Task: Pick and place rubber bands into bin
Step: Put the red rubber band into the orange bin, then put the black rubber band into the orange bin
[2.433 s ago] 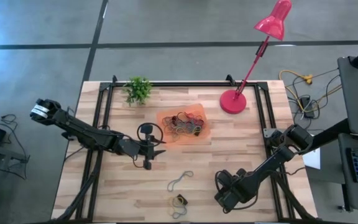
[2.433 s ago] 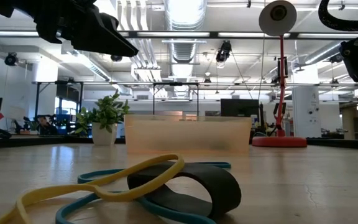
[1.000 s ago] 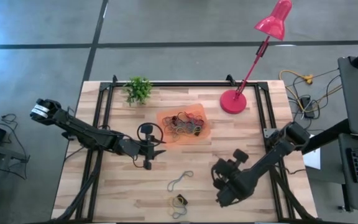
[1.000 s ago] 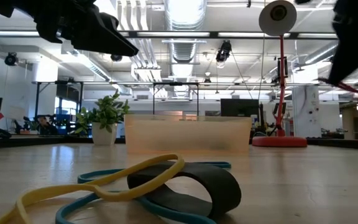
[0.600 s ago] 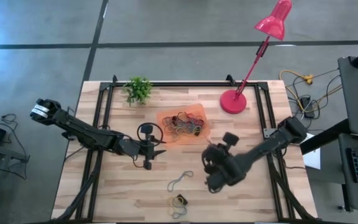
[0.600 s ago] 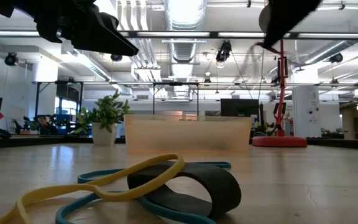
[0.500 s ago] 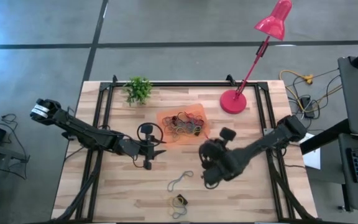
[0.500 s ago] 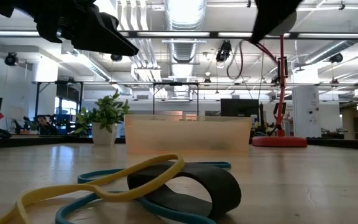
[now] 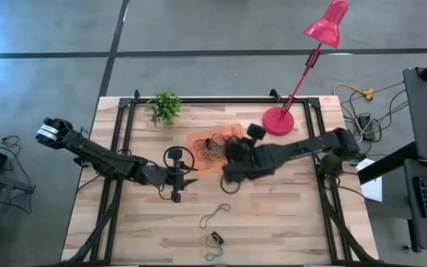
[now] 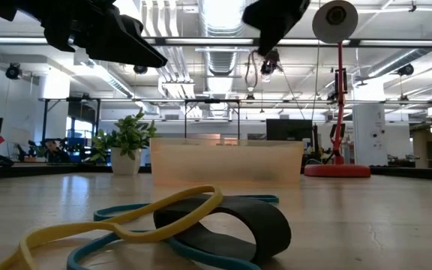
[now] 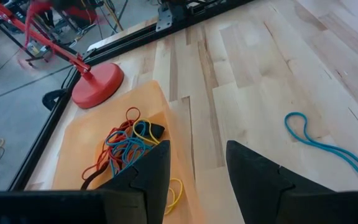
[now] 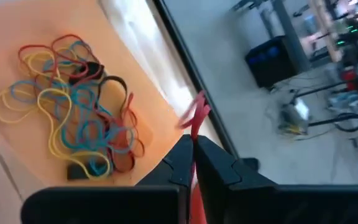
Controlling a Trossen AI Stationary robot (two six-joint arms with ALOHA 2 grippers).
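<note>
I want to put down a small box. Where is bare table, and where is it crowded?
Bare wood lies between the plant and the left arm, and right of the loose rubber bands. It is crowded at the bin, where the right gripper hangs.

Grey concrete floor (image 9: 199,30) with dark seams surrounds the pale wooden bench (image 9: 288,215). Beyond its far edge, ceiling ducts (image 10: 220,56) and strip lights (image 10: 217,13) fill an open workshop.

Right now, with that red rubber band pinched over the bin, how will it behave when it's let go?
Probably floppy: the red rubber band dangles limp from the shut right pincer. Likely light, so it may drift or bounce. It should settle among the tangled bands in the orange bin.
</note>
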